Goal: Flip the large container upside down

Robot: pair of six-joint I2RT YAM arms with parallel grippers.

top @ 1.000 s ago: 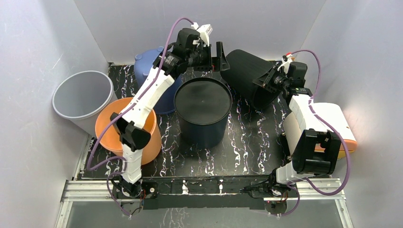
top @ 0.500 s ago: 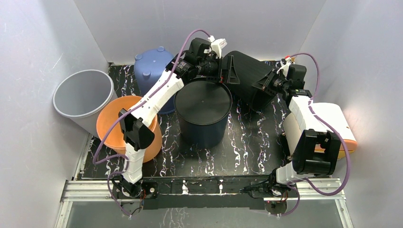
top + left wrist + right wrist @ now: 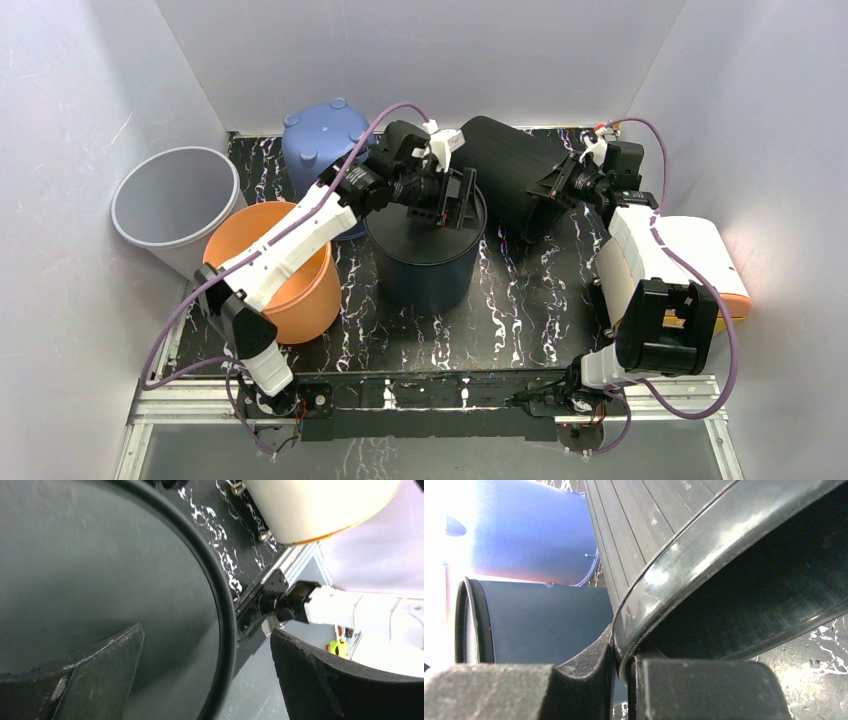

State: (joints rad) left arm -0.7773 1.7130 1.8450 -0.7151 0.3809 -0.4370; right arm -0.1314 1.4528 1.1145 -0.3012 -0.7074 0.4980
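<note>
Right gripper (image 3: pixel 562 186) is pinched narrow on the rim of the black ribbed container (image 3: pixel 505 165), which sits upper centre-right of frame, tipped on its side. Left gripper (image 3: pixel 455 200) is spread wide and empty over the dark tub (image 3: pixel 425 255) at centre.

Likely best: roll the wrist so the mouth swings down, with a firm rim grip, clear of the tub.

Base points upper left, mouth lower right. Long axis runs along that diagonal.

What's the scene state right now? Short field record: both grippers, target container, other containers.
right gripper: shut on rim of black ribbed container
black ribbed container: tilted, back right, mouth toward right arm, not yet inverted
left gripper: open, empty, above dark navy container
dark navy container: centre, closed flat top showing
others: blue container back left, base up; grey bin and orange bucket left, mouths up
</note>
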